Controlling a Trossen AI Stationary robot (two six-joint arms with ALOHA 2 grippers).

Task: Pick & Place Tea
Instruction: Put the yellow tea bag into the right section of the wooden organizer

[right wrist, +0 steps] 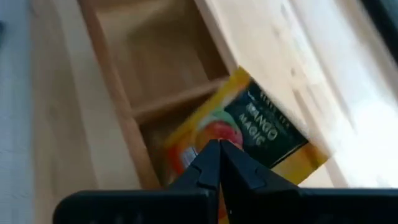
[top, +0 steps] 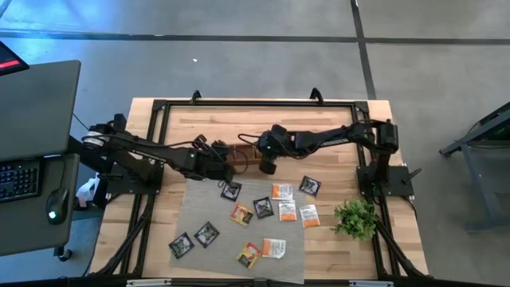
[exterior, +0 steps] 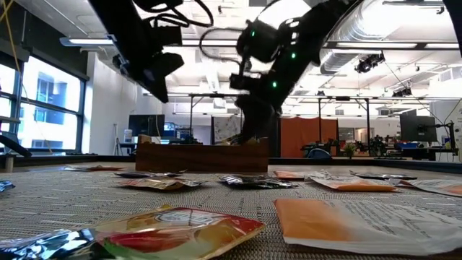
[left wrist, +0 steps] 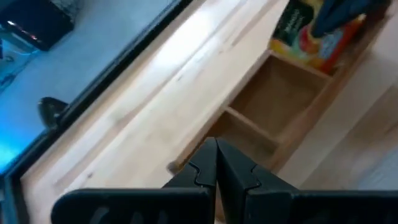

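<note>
A yellow and black tea sachet (right wrist: 261, 134) lies tilted in an end compartment of the wooden box (top: 245, 156), leaning on the box's wall. My right gripper (right wrist: 219, 149) is shut right over it. My left gripper (left wrist: 217, 155) is shut, holds nothing and hangs above the box's left end (left wrist: 267, 106), clear of it. Several more tea sachets, black (top: 231, 191), orange (top: 241, 214) and white with orange (top: 309, 215), lie flat on the grey mat (top: 191, 215) nearer the front edge. My right gripper's shut fingertips (right wrist: 211, 163) stand just over the middle of the sachet's face, slanting down from the table's right side. The fingers themselves cover that spot, so I cannot tell whether they touch it.
A small green plant (top: 356, 217) stands at the mat's right, near the right arm's base. The black frame rail (top: 255, 102) runs along the table's far edge. A side desk with a keyboard (top: 20, 177) and a mouse (top: 54, 203) stands off the table's left.
</note>
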